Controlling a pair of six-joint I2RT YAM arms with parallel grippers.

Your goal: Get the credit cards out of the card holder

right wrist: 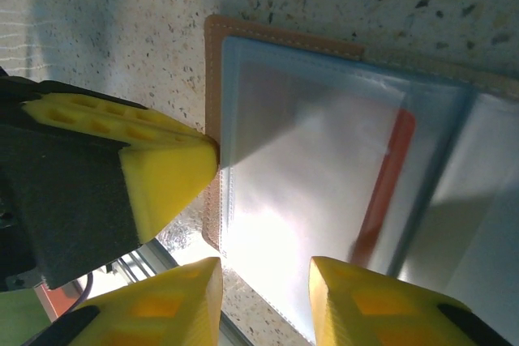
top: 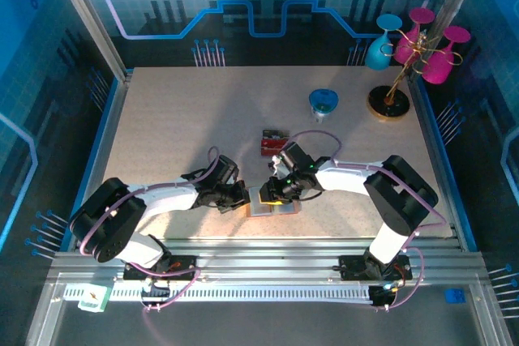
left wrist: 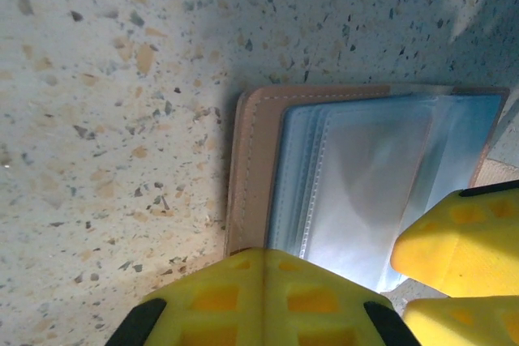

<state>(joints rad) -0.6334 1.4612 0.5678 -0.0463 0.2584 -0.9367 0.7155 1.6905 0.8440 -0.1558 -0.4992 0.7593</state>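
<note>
**Top view.** The card holder point(top: 263, 210) lay open on the surface point(top: 178, 119), close to the near edge and midway between the two arms. The left fingers point(top: 240, 195) met its left side. The right fingers point(top: 276, 194) stood over its upper right part. A small pile of cards point(top: 273, 143), red and dark, lay farther back on the surface, apart from the holder. A blue cup point(top: 323, 104) stood beyond the pile, to the right.

**Left wrist view.** The left fingers point(left wrist: 227, 297) were closed, pad against pad, with no gap at the seam. Their tips sat at the near edge of the card holder point(left wrist: 247, 176), on its tan rim. Whether the rim was pinched between them or only touched could not be told. The clear sleeves spread away from the tips. The right fingers point(left wrist: 462, 237) stood over the lower right corner of the sleeves.

**Right wrist view.** The right fingers point(right wrist: 365, 305) stood apart, with a gap between them. The near edge of a clear sleeve lay in that gap, and neither pad was seen to clamp it. A narrow red strip point(right wrist: 385, 192) showed inside a sleeve just beyond the right-hand pad. The tip of the left fingers point(right wrist: 162, 176) touched the brown rim of the card holder point(right wrist: 284, 38) on its left side.
</note>
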